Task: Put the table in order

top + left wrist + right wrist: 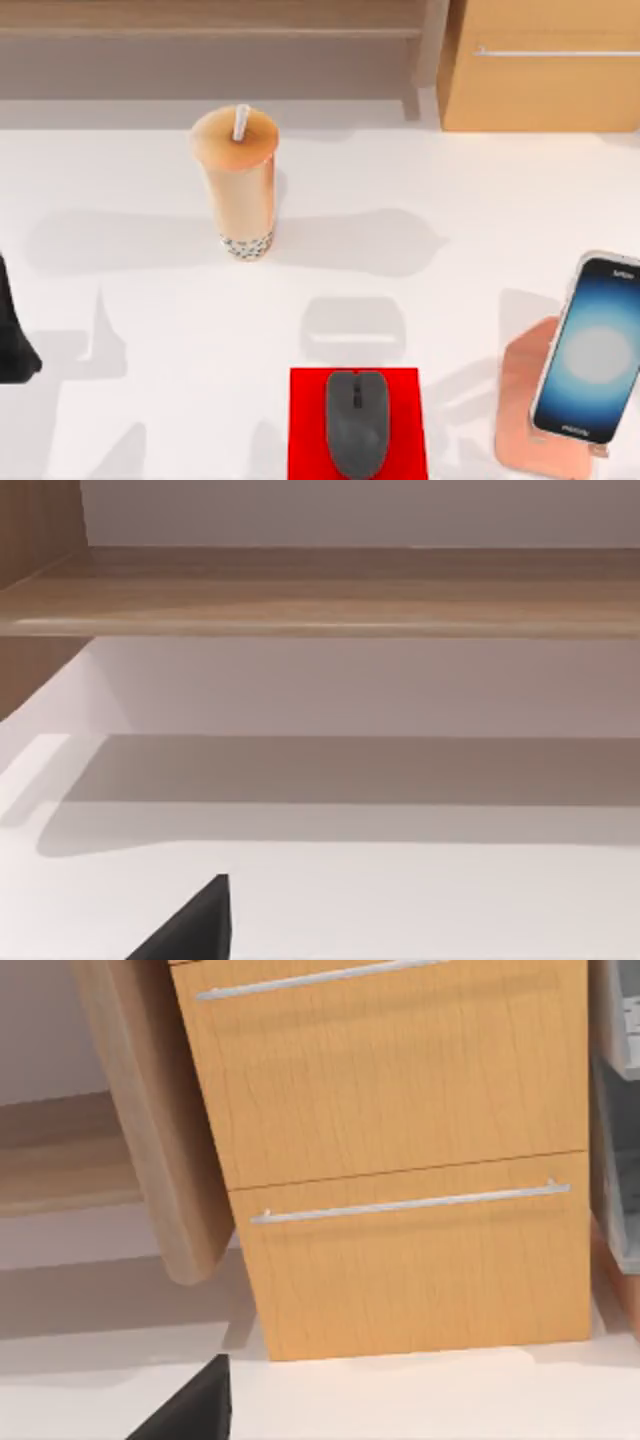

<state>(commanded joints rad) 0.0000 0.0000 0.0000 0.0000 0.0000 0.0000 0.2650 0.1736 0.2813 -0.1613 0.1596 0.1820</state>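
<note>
1. Altogether we count one cup [238, 185] with a straw [241, 121], one mouse [356, 422], one red mat [306, 425], one phone [592, 348] on one pinkish stand [522, 400], and one wooden cabinet [545, 90] with bar handles.
2. Spread beneath all of them is the white surface [130, 300], which runs across the whole top view, from the wall strip at the back to the near edge.
3. Our left arm [12, 335] shows as a dark shape at the surface's left edge; a dark part of our left hand [190, 927] shows in the left wrist view, and we cannot tell how far open it is or whether it holds anything.
4. Our right hand [190, 1405] shows as a dark part in the right wrist view, facing the cabinet's two drawer fronts; we cannot tell its opening either.
5. The cup stands upright toward the back, left of centre, well apart from everything else.
6. The mouse lies on the mat at the near edge, centre.
7. The phone leans on its stand at the right edge, near the front.
8. Open room lies along the left half and between cup and phone.
</note>
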